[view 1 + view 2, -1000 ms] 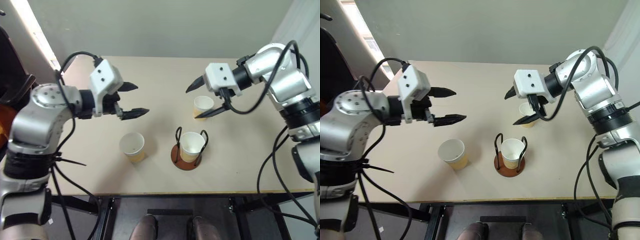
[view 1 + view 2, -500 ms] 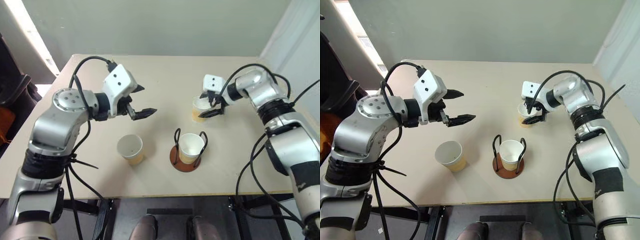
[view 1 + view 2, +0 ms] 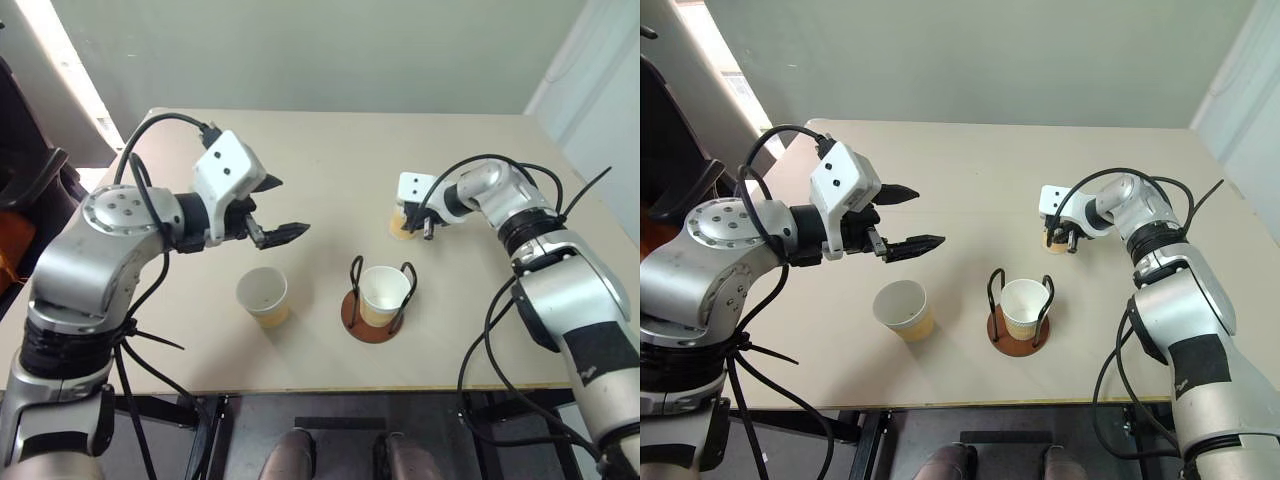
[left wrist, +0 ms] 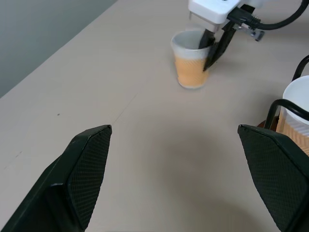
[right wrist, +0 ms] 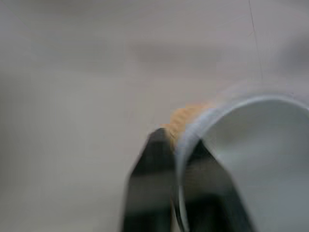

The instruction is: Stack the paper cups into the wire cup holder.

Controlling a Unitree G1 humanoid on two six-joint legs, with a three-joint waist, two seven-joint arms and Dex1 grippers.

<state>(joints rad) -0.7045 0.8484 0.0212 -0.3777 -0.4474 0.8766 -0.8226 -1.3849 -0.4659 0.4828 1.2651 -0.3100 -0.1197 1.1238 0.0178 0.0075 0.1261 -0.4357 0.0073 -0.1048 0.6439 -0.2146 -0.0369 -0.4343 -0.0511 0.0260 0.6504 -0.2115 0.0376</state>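
Tan far cup (image 4: 193, 60) stands upright on the counter (image 3: 330, 150), its rim wall pinched between the right gripper (image 4: 212, 48)'s closed jaws, so it goes up then toward the wire cup holder (image 3: 375, 300) nearby; left gripper (image 3: 272, 208) hovers with jaws wide open.

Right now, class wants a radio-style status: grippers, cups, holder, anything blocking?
Right gripper shut on far cup wall. Left gripper open, empty, above the table. One cup sits in wire cup holder; one loose cup beside it. Nothing blocking.
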